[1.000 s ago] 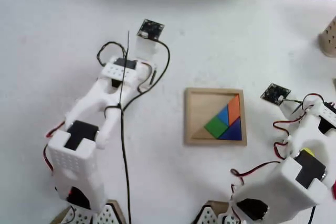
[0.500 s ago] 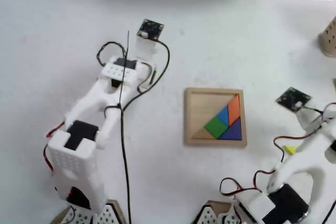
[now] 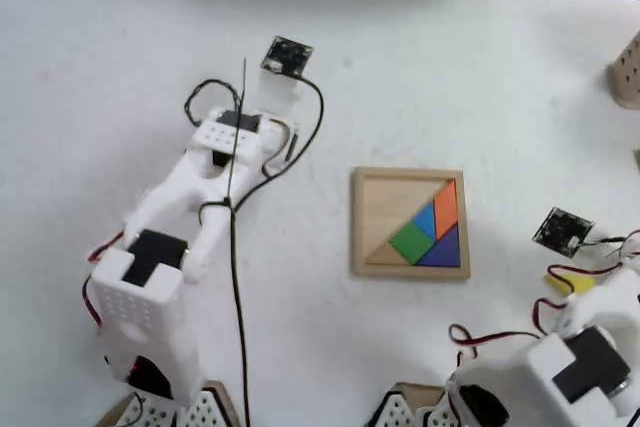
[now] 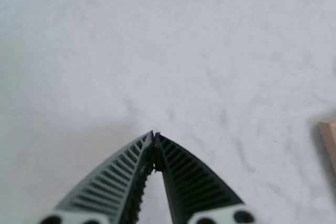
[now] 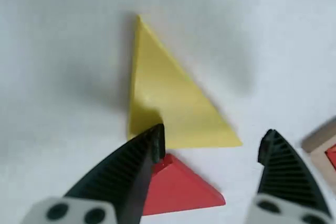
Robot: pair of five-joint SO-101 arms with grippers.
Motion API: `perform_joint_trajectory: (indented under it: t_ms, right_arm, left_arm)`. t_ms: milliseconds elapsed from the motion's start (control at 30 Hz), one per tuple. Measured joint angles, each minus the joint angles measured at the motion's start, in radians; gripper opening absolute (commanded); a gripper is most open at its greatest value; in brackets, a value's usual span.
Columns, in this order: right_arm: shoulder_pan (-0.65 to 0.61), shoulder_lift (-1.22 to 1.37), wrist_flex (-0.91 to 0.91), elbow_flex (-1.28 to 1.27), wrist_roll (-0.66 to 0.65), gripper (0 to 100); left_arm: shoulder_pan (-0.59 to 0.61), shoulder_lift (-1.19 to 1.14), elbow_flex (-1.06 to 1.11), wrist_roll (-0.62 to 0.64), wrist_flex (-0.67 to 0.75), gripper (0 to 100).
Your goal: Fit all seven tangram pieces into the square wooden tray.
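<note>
High view: square wooden tray [image 3: 385,205] on white desk [image 3: 450,77], with four coloured tangram pieces [image 3: 430,232] filling one corner.
Left wrist view: left gripper [image 4: 154,140] clenched, empty, over bare desk.
Right wrist view: right gripper [image 5: 213,136] released above yellow wooden triangle [image 5: 168,103]; red wooden triangle [image 5: 181,186] just beside it.

High view looked down over the bench [image 3: 450,67]; wrist views faced it closely; the left shared the tray [image 3: 358,222] edge.
</note>
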State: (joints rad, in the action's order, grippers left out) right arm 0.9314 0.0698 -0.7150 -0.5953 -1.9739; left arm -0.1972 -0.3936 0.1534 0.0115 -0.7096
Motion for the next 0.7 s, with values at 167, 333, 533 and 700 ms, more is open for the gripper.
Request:
perform_joint_trajectory:
  t_ms: [167, 333, 533, 700]
  right_arm:
    - [0.044, 0.084, 0.026, 0.037, -0.129, 28.6]
    - [0.084, 0.091, 0.002, 0.023, -0.224, 28.6]
    - [0.08, 0.038, -0.005, -0.071, -0.238, 28.6]
    - [0.011, -0.003, -0.005, -0.146, -0.15, 28.6]
  left_arm:
    - [0.0, 0.0, 0.0, 0.0, 0.0, 2]
    - [0.0, 0.0, 0.0, 0.0, 0.0, 2]
    - [0.0, 0.0, 0.0, 0.0, 0.0, 2]
    - [0.0, 0.0, 0.0, 0.0, 0.0, 2]
